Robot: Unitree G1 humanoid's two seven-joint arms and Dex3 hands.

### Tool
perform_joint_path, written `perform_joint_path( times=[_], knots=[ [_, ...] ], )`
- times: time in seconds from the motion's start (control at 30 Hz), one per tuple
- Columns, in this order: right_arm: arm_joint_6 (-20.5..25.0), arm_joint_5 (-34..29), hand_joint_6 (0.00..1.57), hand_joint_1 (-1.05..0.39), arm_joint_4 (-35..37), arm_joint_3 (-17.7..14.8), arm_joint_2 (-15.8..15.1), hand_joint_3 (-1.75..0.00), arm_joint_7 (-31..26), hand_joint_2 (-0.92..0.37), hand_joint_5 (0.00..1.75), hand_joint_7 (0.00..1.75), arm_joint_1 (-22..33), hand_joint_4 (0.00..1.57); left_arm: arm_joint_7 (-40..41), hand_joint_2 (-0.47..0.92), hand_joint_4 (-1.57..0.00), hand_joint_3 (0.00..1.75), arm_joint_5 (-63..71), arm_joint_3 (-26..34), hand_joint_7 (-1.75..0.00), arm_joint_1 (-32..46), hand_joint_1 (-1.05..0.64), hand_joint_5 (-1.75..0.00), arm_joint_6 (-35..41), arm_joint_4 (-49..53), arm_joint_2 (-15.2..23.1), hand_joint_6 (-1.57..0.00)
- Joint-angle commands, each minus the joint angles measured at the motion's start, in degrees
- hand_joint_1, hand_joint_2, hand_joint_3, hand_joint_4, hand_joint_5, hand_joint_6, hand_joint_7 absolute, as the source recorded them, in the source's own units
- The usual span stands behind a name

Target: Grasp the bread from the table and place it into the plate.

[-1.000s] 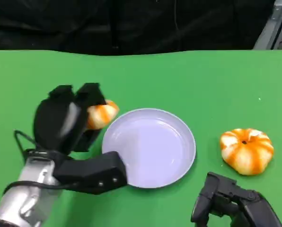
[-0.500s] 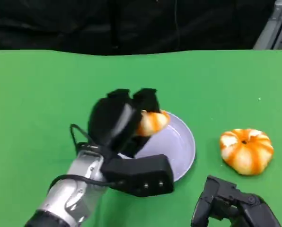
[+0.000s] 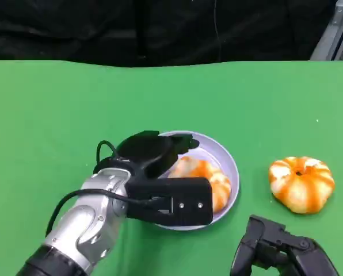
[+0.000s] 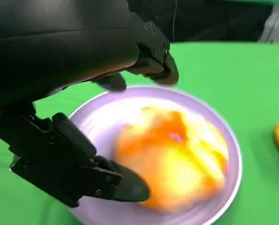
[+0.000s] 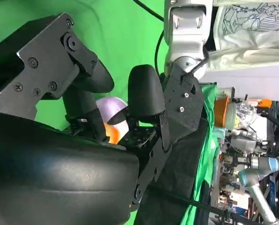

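Fingers (image 4: 153, 61) of my left hand (image 3: 151, 152) are spread apart above the orange-and-white glazed bread roll (image 3: 209, 178), now lying inside the pale lilac round plate (image 3: 229, 164). Pulling away carelessly, I could clip it and knock it out.

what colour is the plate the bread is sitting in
Pale lilac, almost white. The plate shows best in the head view, with the orange-and-white striped bread in it.

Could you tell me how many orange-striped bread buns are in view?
2. One bread lies in the plate beneath the left hand; the other bun sits on the table to its right.
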Motion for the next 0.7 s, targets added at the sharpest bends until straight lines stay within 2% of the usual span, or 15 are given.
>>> perform_joint_path(
  times=[0.03,0.4,0.57,0.7],
  knots=[
    [-0.21,0.41,0.65,0.00,-0.22,-0.24,-0.29,-1.35,0.02,-0.37,1.74,1.54,0.04,0.64,-3.04,0.92,0.00,0.41,0.42,-0.58,-0.08,-0.74,-0.90,-0.17,0.73,-1.55,1.80,-0.11],
    [0.15,0.22,0.66,-0.03,0.27,-0.51,-0.13,-1.34,-0.23,-0.37,1.73,1.53,-0.48,0.66,-1.45,0.92,0.00,0.40,-3.78,3.90,-0.11,3.50,-0.81,-0.28,-4.33,-8.78,5.88,-0.17],
    [0.13,1.00,0.66,-0.02,0.66,-0.46,0.16,-1.35,0.00,-0.36,1.74,1.53,-0.56,0.66,1.66,0.92,-0.01,0.36,-8.48,10.92,-0.19,9.96,-0.63,-0.75,-6.04,-17.71,6.94,-0.28],
    [-0.28,0.13,0.67,-0.02,1.20,-0.28,0.35,-1.36,-0.33,-0.35,1.74,1.54,-0.70,0.66,0.83,0.92,-0.09,0.33,-12.90,16.29,-0.25,17.06,-0.53,-0.88,-3.83,-26.84,6.82,-0.37]
  ],
)
